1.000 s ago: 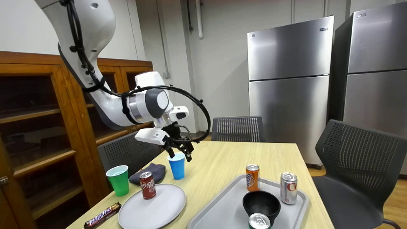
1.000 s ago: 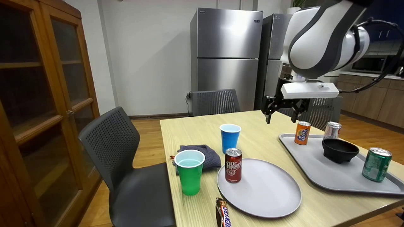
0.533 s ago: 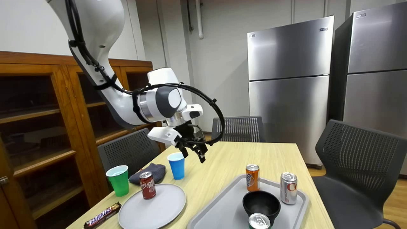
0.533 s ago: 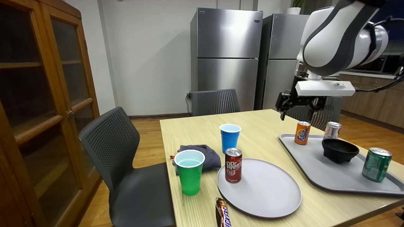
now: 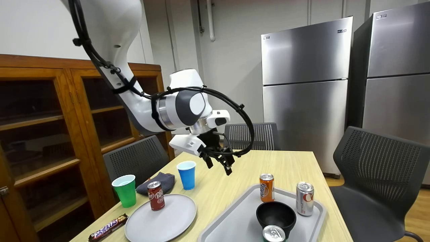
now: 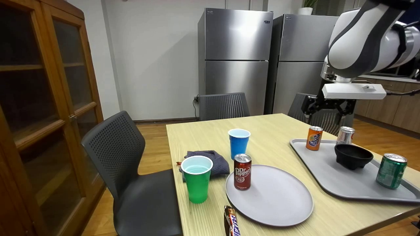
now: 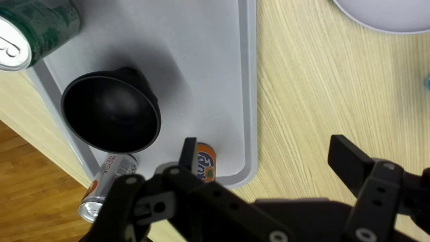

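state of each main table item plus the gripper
gripper: open, holding nothing
Fanta can: upright
silver can: upright
green can: upright
Dr Pepper can: upright
black bowl: upright
blue cup: upright
green cup: upright
cloth: bunched
Snickers bar: wrapped, lying flat
plate: lying flat
tray: lying flat

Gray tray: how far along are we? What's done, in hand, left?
Looks done: the Fanta can, silver can, green can and black bowl are on the gray tray. In hand: nothing; the hand is open, and the wrist view shows the tray's edge through its gap. Possibly left: the Dr Pepper can on the round plate, the blue cup, green cup and Snickers bar are all off the tray.
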`<state>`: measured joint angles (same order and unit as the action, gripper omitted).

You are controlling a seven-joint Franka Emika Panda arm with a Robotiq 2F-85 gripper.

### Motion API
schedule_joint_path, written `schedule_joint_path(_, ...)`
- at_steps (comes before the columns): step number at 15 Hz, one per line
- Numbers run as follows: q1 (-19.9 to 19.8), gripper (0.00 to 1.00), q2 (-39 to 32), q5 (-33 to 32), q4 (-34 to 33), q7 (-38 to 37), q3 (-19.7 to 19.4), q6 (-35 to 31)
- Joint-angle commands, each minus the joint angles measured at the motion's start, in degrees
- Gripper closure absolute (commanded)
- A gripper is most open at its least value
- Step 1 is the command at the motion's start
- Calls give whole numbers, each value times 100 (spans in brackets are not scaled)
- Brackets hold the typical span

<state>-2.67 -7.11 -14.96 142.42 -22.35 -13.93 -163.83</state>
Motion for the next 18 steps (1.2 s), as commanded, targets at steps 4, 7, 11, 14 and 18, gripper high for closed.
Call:
schedule_joint_path(4, -20, 0, -33, 17, -8, 28, 25, 5)
schedule_joint_path(7, -18, 0, -38, 18, -8, 28, 24, 5)
schedule_joint_path(11, 29, 0, -140, -195, -104, -230, -93, -2)
schedule_joint_path(14, 40, 0, -254, -221, -164, -261, -171, -15)
schedule_joint_path(18, 51, 0, -460, -126, -312, -213, -255, -29)
